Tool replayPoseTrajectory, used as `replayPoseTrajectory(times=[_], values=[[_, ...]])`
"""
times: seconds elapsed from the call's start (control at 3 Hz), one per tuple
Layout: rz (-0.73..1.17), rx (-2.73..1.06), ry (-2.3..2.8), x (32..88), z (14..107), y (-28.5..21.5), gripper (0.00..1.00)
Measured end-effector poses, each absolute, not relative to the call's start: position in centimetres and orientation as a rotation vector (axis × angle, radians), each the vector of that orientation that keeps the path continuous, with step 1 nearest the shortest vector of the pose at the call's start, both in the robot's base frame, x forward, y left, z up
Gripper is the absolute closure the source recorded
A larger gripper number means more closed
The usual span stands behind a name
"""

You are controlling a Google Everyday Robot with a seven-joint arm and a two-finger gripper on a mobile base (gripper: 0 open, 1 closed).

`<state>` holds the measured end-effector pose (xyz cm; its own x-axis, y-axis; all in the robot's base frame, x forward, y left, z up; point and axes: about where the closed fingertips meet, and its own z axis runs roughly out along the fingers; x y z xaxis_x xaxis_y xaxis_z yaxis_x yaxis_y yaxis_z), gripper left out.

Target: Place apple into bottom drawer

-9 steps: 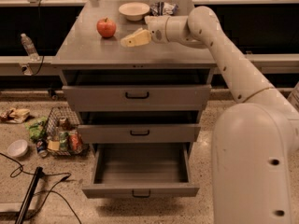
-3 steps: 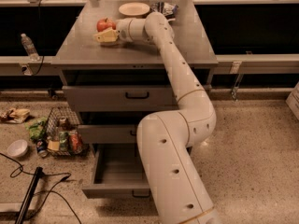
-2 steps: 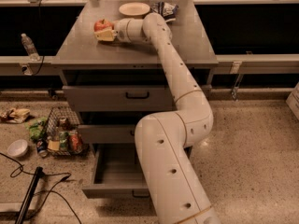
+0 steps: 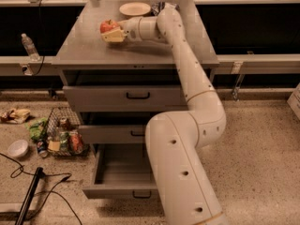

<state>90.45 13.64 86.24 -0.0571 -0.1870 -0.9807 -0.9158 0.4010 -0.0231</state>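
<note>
The red apple (image 4: 108, 26) sits on the grey cabinet top (image 4: 140, 50), near its back left. My gripper (image 4: 113, 33) is right at the apple, closed around it, with the arm reaching in from the right. The bottom drawer (image 4: 123, 171) is pulled out wide below, its inside bare, its low front panel with a black handle (image 4: 141, 194) toward the camera. My arm's lower part covers the drawer's right end.
A cream plate (image 4: 135, 8) stands behind the gripper on the top. The middle drawer (image 4: 115, 134) and top drawer (image 4: 126, 97) stand slightly out. A wire basket of snacks (image 4: 63, 136), a white bowl (image 4: 18, 148), a bottle (image 4: 29, 46) and a black cable (image 4: 33, 191) lie left.
The gripper has moved left across the cabinet top, from well right of the apple to closed around it. The apple stays in about the same spot.
</note>
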Motion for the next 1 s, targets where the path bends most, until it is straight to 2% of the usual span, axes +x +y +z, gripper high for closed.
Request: replayPoseTrajectory(times=[1.0], values=[[0.976, -1.179, 1.633, 82.0, 86.6, 3.8, 1.0]])
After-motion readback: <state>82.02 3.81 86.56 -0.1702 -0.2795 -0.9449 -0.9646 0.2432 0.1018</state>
